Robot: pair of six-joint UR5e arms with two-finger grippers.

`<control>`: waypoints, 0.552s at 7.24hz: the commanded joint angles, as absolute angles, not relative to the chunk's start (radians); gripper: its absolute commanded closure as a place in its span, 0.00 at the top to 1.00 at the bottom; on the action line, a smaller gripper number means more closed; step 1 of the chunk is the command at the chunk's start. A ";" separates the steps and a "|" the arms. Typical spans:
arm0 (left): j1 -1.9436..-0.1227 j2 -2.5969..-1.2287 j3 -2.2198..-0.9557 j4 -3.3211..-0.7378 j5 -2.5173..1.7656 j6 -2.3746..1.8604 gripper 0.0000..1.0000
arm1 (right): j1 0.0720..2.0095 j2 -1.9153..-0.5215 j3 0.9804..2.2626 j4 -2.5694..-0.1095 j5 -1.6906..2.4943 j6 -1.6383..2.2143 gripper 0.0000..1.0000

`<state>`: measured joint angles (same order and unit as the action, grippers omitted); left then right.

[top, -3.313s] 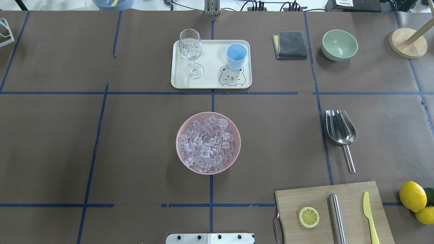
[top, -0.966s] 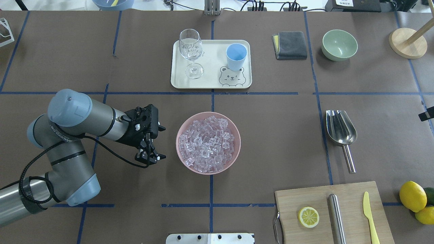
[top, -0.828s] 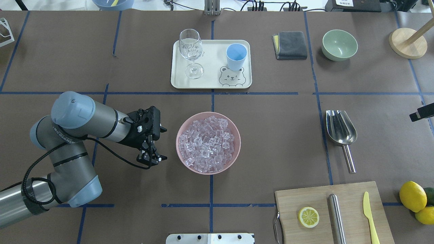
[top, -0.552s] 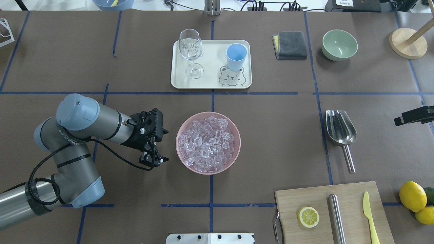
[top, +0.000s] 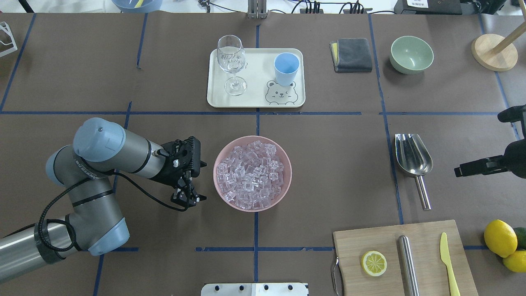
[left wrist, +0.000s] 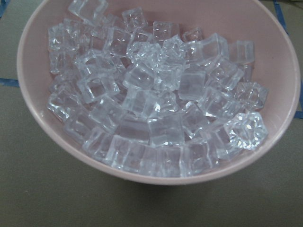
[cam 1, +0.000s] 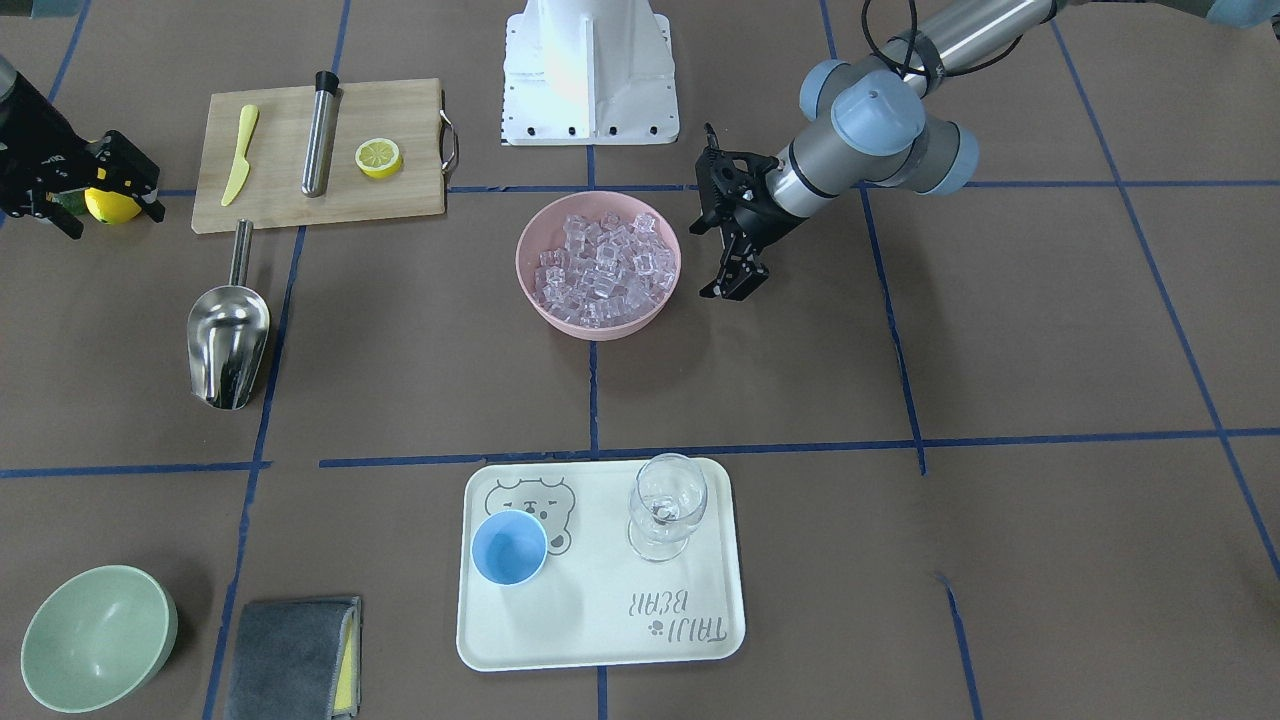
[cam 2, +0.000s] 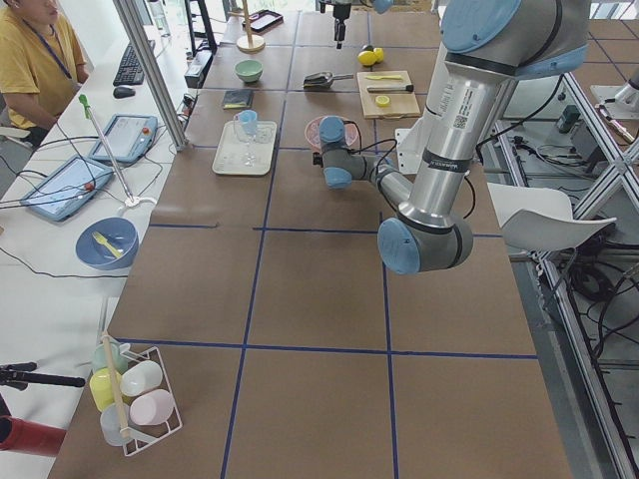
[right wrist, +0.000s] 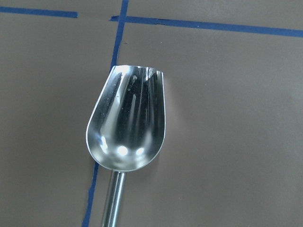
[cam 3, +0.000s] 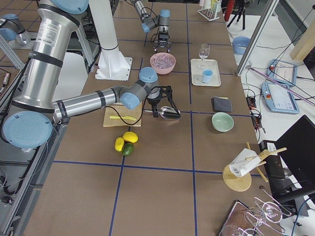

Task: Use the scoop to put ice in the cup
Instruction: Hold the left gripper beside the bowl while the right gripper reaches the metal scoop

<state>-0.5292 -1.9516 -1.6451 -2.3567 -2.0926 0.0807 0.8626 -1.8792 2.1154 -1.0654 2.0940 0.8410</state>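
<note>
Position of the ice (top: 250,176): heaped in a round pink bowl (top: 217,187) at table centre, as small clear, glassy cubes with sharp edges. The left gripper (top: 189,200) hangs just beside the bowl's left rim without touching it, fingers apart and holding nothing.

The scoop (top: 412,158) lies on the brown paper cover (top: 328,164), well to the right of the pink bowl. Its trough faces up and its thin rod handle points toward the robot. It is polished steel, deep and rounded. The right gripper (cam 1: 112,215) hangs near it, fingers apart, with no contact.

The cup (top: 286,68), smooth light-blue plastic, stands upright on a cream tray (top: 257,82) beyond the pink bowl. A clear stemmed wine glass (top: 232,61) stands on the same tray, left of the cup and apart from it.

A wooden cutting board (top: 370,238) lies near the scoop's handle end. It carries a lemon half (top: 374,263), a steel cylinder (top: 408,263) and a yellow knife (top: 448,263). Whole lemons (top: 500,237) lie just right of it. A folded grey cloth (top: 353,54) and a pale-green bowl (top: 411,54) sit right of the tray.
</note>
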 commanded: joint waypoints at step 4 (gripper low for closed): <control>-0.529 -1.954 -1.646 -2.375 -2.088 0.086 1.00 | 0.510 -1.894 2.161 -1.052 1.733 1.078 1.00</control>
